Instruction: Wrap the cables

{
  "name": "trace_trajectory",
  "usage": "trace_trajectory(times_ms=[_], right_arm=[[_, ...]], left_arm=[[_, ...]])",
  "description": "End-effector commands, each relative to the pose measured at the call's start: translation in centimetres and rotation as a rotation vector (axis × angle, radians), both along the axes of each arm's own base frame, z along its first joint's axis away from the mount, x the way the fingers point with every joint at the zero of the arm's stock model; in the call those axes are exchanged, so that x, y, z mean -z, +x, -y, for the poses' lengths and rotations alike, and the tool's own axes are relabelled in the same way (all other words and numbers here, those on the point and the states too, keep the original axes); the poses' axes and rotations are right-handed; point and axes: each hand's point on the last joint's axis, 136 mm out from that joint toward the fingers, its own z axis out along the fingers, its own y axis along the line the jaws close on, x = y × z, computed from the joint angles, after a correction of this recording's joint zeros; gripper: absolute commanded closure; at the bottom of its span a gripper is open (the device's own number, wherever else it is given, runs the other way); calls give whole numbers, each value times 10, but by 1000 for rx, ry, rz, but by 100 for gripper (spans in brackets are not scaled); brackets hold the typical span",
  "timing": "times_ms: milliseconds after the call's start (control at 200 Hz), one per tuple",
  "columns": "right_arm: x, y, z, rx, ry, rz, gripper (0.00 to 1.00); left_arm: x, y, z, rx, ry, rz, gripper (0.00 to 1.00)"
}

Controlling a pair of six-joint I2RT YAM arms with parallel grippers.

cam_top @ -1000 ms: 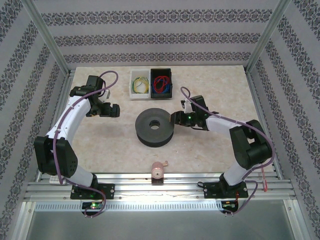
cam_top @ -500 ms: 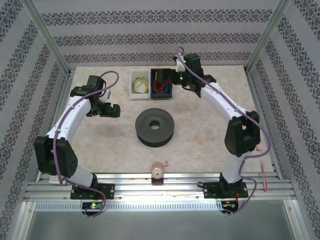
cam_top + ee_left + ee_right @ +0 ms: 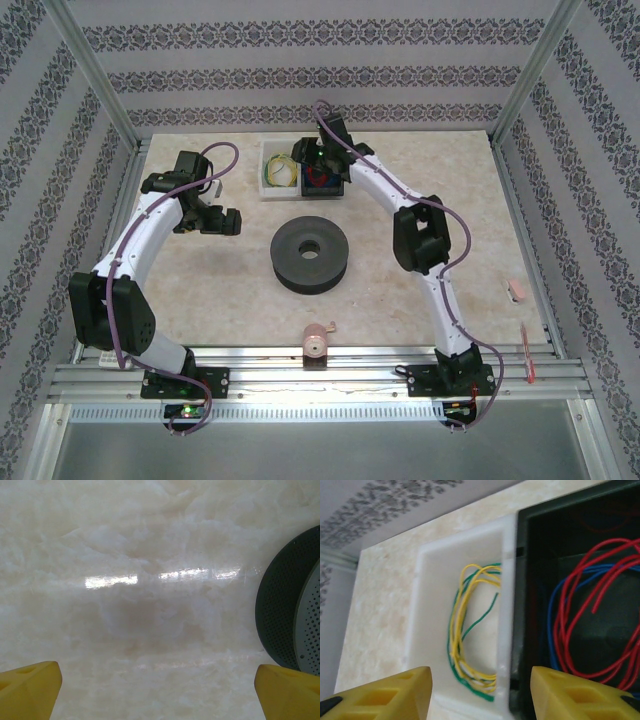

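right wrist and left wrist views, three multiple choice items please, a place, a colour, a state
1. Where do the red cables lie? A in the white bin; B in the black bin; C on the table.
2. What colours are the wires in the white bin? A yellow and green; B blue and purple; C black and white.
3. How is the left gripper? A shut on a wire; B shut on nothing; C open.
Answers: 1 B, red loops inside dark walls; 2 A, both colours show there; 3 C, jaws wide apart over bare table.
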Motion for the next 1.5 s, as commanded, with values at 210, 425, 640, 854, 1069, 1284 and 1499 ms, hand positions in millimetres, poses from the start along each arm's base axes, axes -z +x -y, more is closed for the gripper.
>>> trace_trajectory(times_ms=[210,425,640,854,1069,1284,1499], right_arm=[[21,22,26,202,-103,-41,50],[42,24,31,229,-143,-76,59],[50,30,38,265,-158,-82,63],[60,34,40,275,-160,-98,67],[73,36,42,293,-167,-111,69],[77,40,42,313,-161,-99,74],[73,44,40,319,-156,-75,82]], left_arm=[[4,-3,1,29,18,-25,1],[6,-2,2,31,16,-30,1],[7,-2,2,32,15,-31,1],[6,-2,2,32,15,-30,1],[6,-2,3,35,12,-30,1],[5,-3,2,35,17,-29,1],[4,-4,2,38,18,-32,1]])
